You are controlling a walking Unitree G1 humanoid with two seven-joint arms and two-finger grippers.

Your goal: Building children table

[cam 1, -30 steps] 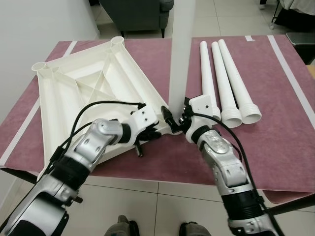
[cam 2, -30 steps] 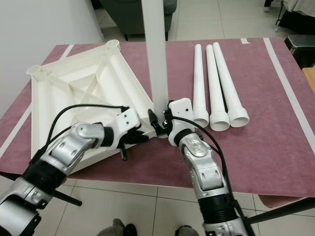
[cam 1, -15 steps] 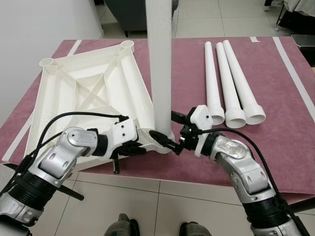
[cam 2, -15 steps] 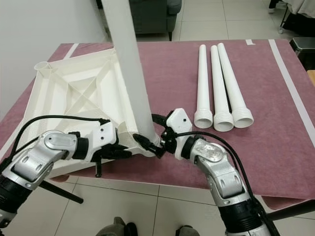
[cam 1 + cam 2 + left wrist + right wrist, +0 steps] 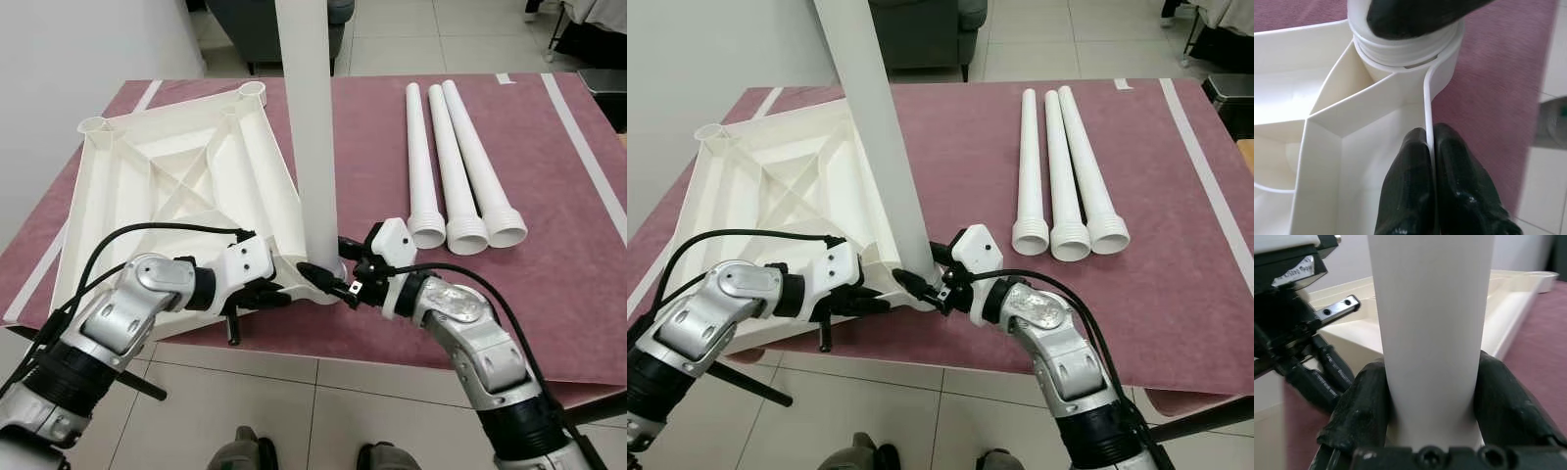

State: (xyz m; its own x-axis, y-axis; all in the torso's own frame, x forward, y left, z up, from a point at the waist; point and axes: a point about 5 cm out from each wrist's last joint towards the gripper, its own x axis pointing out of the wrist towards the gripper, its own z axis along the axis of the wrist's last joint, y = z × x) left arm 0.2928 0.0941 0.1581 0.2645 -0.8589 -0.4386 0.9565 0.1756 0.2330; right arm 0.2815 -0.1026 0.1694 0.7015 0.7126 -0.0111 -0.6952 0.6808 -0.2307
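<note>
Tabletop [image 5: 186, 176] on maroon mat [image 5: 568, 245], tiled floor [image 5: 323, 421]; left claw [image 5: 1429, 147] pinches its rim, right claw [image 5: 1432, 396] clamps upright leg [image 5: 313, 127].

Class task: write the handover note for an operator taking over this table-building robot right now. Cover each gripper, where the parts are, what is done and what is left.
Left gripper: shut on the tabletop's thin rim wall, next to the near corner socket.
Right gripper: shut on the upright leg, low down near its threaded end.
Parts: tabletop lies upside down on the maroon mat; upright leg stands in the near corner socket; three spare legs lie side by side to the robot's right.
Done: first leg is in its socket; whether fully screwed home cannot be told.
Left: seat that leg, fit the other three, turn the table over.
</note>
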